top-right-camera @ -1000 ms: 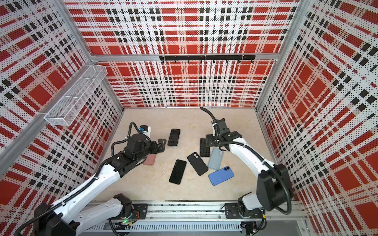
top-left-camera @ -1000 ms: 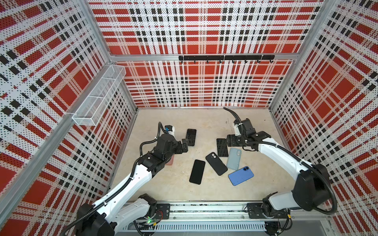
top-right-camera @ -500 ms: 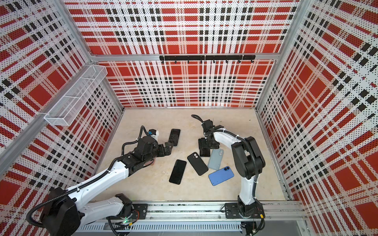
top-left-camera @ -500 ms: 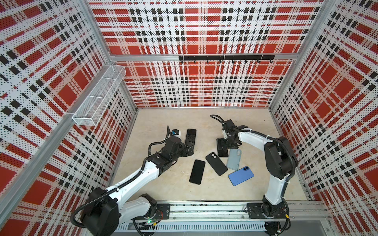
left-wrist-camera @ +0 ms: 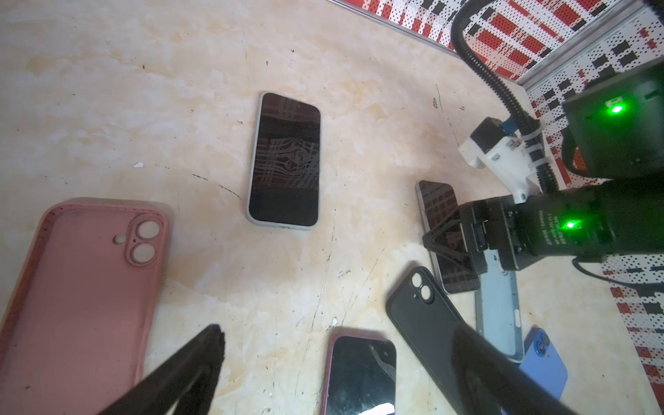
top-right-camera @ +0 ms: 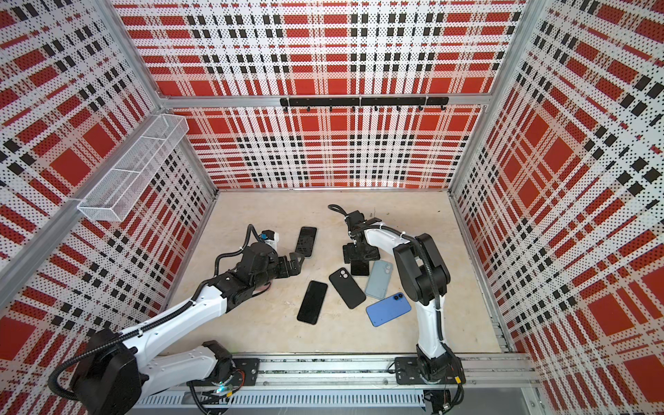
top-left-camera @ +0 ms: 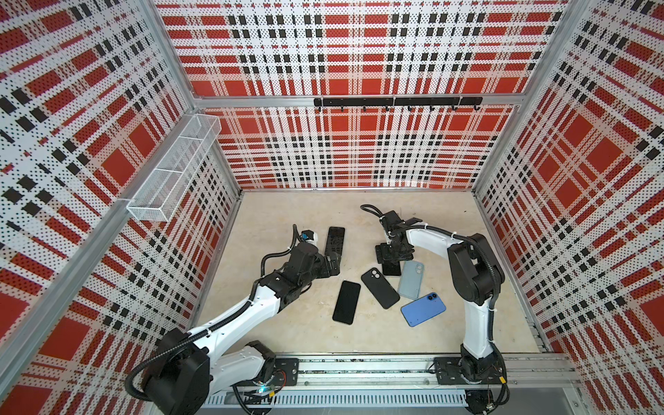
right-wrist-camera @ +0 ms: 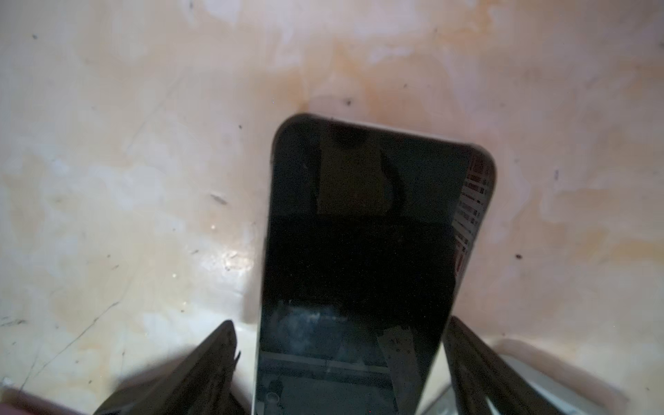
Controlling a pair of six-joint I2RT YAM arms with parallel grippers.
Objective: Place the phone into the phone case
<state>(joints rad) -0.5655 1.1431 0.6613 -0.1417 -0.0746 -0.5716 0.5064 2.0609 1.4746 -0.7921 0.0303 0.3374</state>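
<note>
The right jaws stand spread astride a glossy black round-cornered phone [right-wrist-camera: 359, 251] flat on the mottled beige table [right-wrist-camera: 143, 143]; the left jaws gape wide beside a matte pink case [left-wrist-camera: 82, 287] with round lens cutouts

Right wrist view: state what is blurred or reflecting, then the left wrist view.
Right wrist view: right fingers blurred, phone screen mirrors plaid along one edge. Left wrist view: grey-rimmed phone reflects rippled plaid, green lights on the right arm bloom, left fingers blurred.
</note>
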